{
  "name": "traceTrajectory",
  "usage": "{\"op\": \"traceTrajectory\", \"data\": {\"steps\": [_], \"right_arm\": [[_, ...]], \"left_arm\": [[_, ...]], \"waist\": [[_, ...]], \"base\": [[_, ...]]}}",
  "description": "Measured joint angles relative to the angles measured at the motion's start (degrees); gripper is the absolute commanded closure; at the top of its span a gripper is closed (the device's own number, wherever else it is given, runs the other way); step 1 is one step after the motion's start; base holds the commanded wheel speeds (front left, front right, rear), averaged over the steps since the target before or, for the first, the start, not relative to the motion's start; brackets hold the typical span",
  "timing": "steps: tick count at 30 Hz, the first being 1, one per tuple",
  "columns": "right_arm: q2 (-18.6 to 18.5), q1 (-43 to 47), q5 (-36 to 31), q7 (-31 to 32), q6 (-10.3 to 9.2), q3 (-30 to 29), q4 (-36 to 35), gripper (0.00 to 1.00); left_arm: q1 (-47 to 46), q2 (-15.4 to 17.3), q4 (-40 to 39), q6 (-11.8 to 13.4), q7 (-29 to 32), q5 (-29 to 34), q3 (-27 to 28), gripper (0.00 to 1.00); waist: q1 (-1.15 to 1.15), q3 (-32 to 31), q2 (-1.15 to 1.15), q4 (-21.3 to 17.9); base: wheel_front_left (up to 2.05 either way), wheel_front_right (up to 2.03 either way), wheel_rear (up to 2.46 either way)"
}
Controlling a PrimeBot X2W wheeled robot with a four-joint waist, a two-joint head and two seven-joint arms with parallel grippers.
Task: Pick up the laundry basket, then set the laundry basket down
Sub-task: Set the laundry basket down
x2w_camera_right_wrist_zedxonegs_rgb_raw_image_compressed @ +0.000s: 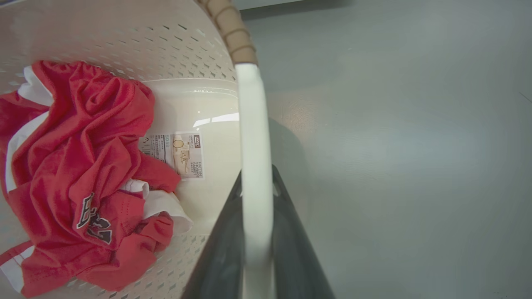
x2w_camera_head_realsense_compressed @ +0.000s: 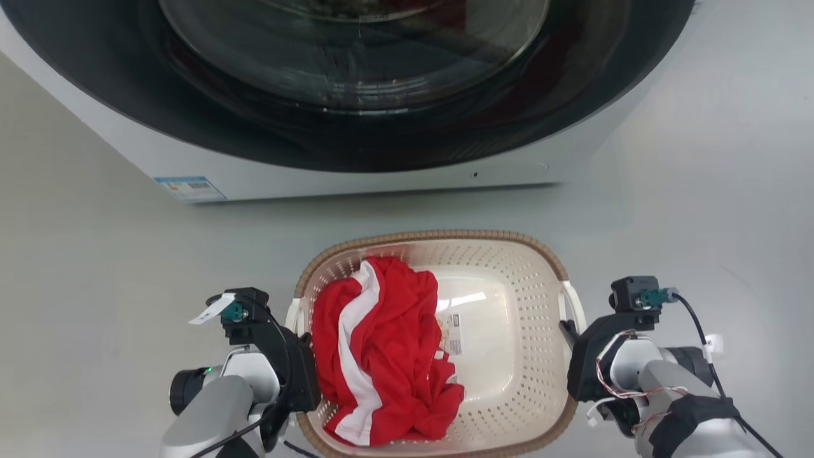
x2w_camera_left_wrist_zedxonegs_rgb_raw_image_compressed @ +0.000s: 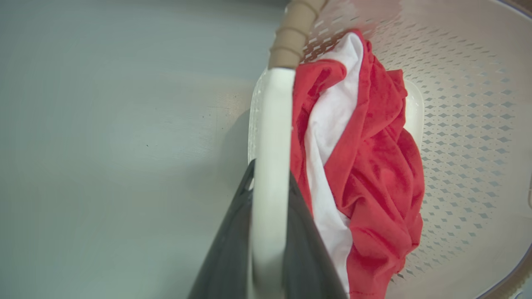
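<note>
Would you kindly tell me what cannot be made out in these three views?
- Head view: the top edge cuts off most of the washing machine; its blue sticker is too small to read.
- Head view: the bottom edge cuts the near rim of the laundry basket; its underside is hidden, so lifted or resting is unclear.
- Right wrist view: the basket label has print too small to read and lies partly under the red garment.

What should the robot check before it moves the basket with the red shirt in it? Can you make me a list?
1. Left hand closed on the left handle of the laundry basket: ok.
2. Right hand closed on the right handle: ok.
3. Red and white shirt all inside the rim: ok.
4. Bare floor between basket and washing machine: ok.
5. Basket bottom off the floor: cannot tell.
</note>
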Motion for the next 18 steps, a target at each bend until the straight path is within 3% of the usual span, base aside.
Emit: {"op": "traceTrajectory", "data": {"steps": [18], "right_arm": [[-1.2, -9.9, -1.4, -2.5, -0.24, 0.2, -0.4, 1.00]], "left_arm": [[-9.5, 0.3, -0.3, 0.2, -3.3, 1.7, -0.4, 1.00]], "waist": [[0.00, 14.5, 0.00, 0.0]], "base": [[0.00, 0.00, 0.00]]}}
